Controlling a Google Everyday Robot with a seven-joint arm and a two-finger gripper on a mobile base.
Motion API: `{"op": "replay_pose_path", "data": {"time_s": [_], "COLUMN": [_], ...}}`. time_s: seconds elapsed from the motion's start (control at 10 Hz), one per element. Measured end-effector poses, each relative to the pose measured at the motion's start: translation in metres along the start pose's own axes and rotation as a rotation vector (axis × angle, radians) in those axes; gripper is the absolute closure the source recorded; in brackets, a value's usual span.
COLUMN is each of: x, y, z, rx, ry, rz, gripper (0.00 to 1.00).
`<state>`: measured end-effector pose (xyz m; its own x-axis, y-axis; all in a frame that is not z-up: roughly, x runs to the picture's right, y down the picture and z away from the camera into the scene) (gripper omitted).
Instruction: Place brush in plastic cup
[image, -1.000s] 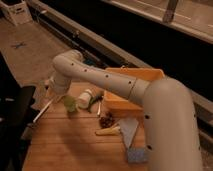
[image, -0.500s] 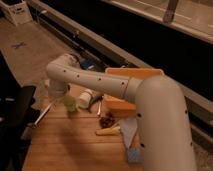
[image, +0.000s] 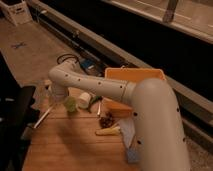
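Note:
My gripper holds the brush (image: 43, 117) above the wooden table (image: 75, 145) near its left edge, its thin pale handle slanting from lower left to upper right. The small light-green plastic cup (image: 70, 104) stands upright just right of the handle's upper end. My arm reaches from the lower right across the table, and its wrist bends down at the far left. My gripper (image: 51, 96) is at the table's back left corner, above the brush's upper end and left of the cup. It is largely hidden by the wrist.
A white round container (image: 85, 99) lies right of the cup. A big yellow tub (image: 134, 86) stands at the back right. A dark clump (image: 106, 120), a pale yellow piece (image: 108, 131) and a blue-white cloth (image: 128, 134) lie mid-table. A black chair (image: 12, 117) is left of the table.
My arm has lowered and its wrist has moved down. The brush has moved down with my gripper, and the cup has not moved.

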<state>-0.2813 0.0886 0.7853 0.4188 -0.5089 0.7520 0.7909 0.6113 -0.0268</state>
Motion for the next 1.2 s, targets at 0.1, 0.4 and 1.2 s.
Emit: {"op": "replay_pose_path", "data": {"time_s": [0.1,0.4,1.2], "x": [-0.004,-0.007,0.010], "y": [-0.002,0.002,0.025], "z": [0.006,0.020,0.030], "rx": [0.012,0.045,0.026], "ry": [-0.021,-0.069,-0.068], "rz": [-0.006,0.011,0.099], "gripper": [1.00,1.00,0.34]}}
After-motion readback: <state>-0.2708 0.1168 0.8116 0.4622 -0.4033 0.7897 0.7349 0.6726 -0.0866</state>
